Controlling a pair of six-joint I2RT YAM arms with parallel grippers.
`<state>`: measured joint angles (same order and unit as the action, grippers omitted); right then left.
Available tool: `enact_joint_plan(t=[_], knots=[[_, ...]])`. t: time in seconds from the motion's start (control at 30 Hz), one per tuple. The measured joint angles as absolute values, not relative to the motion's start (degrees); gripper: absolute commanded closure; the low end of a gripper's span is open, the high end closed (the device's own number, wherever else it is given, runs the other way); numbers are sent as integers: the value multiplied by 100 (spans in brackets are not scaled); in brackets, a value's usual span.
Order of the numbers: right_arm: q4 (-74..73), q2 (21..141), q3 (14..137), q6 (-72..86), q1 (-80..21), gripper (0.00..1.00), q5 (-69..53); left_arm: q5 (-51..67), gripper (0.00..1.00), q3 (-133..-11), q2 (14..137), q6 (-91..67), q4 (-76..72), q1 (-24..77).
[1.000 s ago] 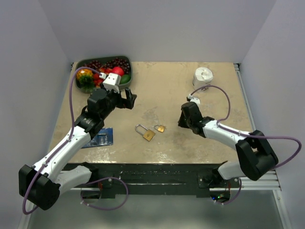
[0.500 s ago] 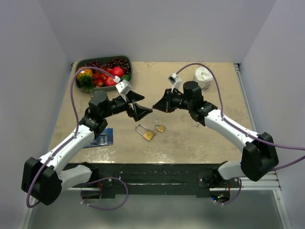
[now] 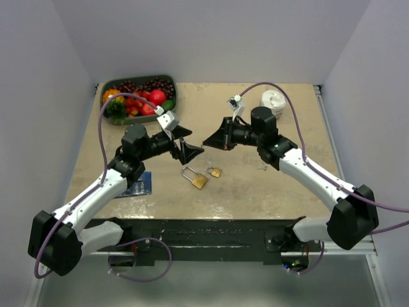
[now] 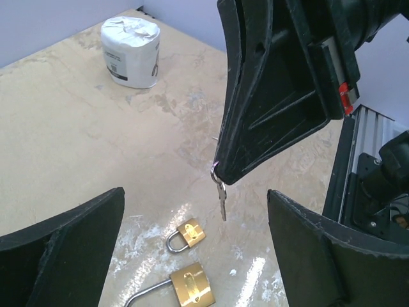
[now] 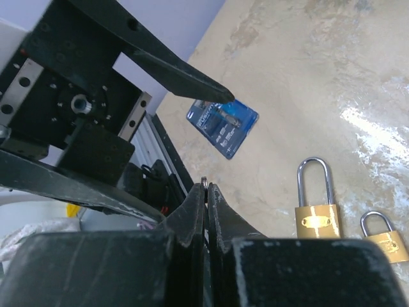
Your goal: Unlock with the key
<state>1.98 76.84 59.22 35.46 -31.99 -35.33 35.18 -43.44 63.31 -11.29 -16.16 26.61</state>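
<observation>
**Handover pose above the locks.** Left gripper (image 3: 190, 144), jaws spread wide, faces the right gripper (image 3: 208, 142) at its 3 o'clock, apparently poised to take or steady the key. Right gripper is pinched shut on the key (image 4: 220, 194), which dangles blade-down above the table (image 3: 243, 199), probably too loose to insert. Large padlock (image 3: 197, 180) and small padlock (image 3: 215, 172) lie at 6 o'clock, untouched.

A dark tray (image 3: 175, 94) heaped with red, dark and orange fruit (image 3: 148, 106) sits in the far left corner of the beige table (image 3: 243, 198). A white wrapped roll (image 3: 273, 101) stands upright near the far right corner. A blue card (image 3: 137, 184) lies flat toward the near left edge.
</observation>
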Motion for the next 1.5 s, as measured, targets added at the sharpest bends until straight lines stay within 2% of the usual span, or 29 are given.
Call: enact_joint_plan(t=[0.33, 0.47, 0.77, 1.1, 1.5], knots=[[305, 7472, 5817, 4263, -3203, 100, -3070, 2609, 13, -4272, 6322, -1026, -1503, 2816], [362, 7472, 5760, 4482, -3203, 100, -2969, 2567, 19, -4191, 6329, -1028, -1527, 2816], [434, 7472, 5749, 4661, -3203, 100, -2821, 2875, 23, -4189, 6554, -1033, -1575, 2845], [419, 7472, 5686, 4676, -3203, 100, -2720, 3013, 43, -4189, 6694, -1157, -1734, 2867], [451, 7583, 5686, 4692, -3203, 100, -2655, 3127, 43, -4189, 6858, -1323, -1876, 2867]])
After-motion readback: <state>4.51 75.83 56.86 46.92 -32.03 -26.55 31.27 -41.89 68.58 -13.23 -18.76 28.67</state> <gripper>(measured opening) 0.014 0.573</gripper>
